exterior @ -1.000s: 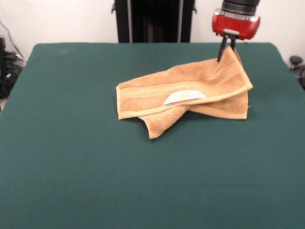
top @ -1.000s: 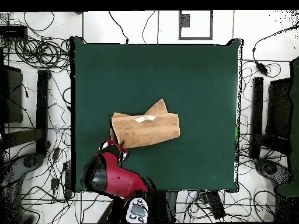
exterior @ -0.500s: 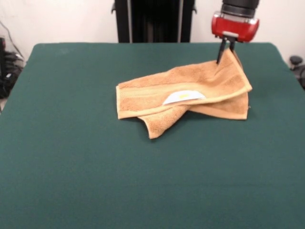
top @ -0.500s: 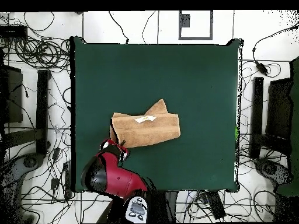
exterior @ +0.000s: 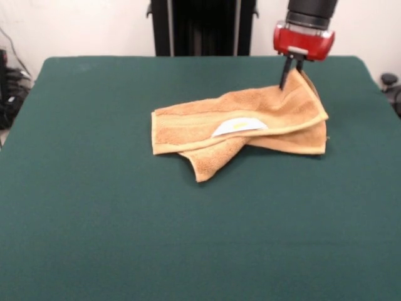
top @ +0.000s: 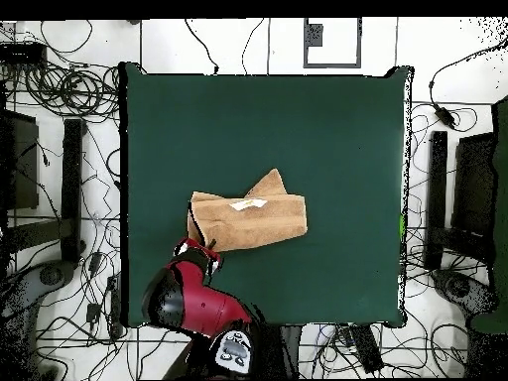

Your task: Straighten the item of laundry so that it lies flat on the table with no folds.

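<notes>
The orange-tan towel [exterior: 250,124] lies folded over itself on the green table [exterior: 125,219], with its white care label [exterior: 238,127] showing on top and one corner sticking out toward the near side. My gripper [exterior: 292,76] is shut on the towel's far right corner and holds that corner lifted a little. In the overhead view the towel [top: 248,220] sits near the middle of the table, with the gripper [top: 205,241] at its lower left corner.
The robot's black pedestal [exterior: 202,25] stands behind the far edge. Cables and dark equipment [top: 60,198] lie on the floor around the table.
My gripper has moved slightly left in the front view, drawing the held towel corner with it. The rest of the towel has barely shifted.
</notes>
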Available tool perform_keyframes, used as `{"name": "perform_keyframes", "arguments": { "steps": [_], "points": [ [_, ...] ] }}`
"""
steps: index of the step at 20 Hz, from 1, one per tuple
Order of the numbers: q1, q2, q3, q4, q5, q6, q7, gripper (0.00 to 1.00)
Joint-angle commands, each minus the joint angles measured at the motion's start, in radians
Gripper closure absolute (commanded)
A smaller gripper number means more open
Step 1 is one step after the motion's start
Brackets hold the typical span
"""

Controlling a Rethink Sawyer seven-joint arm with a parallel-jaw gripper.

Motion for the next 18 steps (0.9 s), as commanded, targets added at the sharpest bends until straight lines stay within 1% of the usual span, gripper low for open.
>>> {"name": "perform_keyframes", "arguments": {
  "steps": [1, 4, 7, 8, 11, 13, 16, 18],
  "points": [
    [0.03, 0.064, 0.103, 0.058, 0.001, -0.124, 0.348, 1.0],
    [0.05, 0.072, 0.094, 0.048, 0.027, -0.131, 0.343, 1.0],
    [0.1, 0.063, 0.056, 0.04, 0.098, -0.1, 0.319, 1.0],
    [0.128, 0.052, 0.029, 0.038, 0.129, -0.082, 0.299, 1.0],
    [0.166, 0.032, -0.001, 0.04, 0.176, -0.061, 0.289, 1.0],
    [0.17, 0.029, -0.008, 0.03, 0.181, -0.048, 0.276, 1.0],
    [0.177, 0.025, -0.036, 0.004, 0.187, -0.015, 0.226, 1.0],
    [0.161, 0.02, -0.036, -0.004, 0.171, -0.007, 0.213, 1.0]
  ]
}}
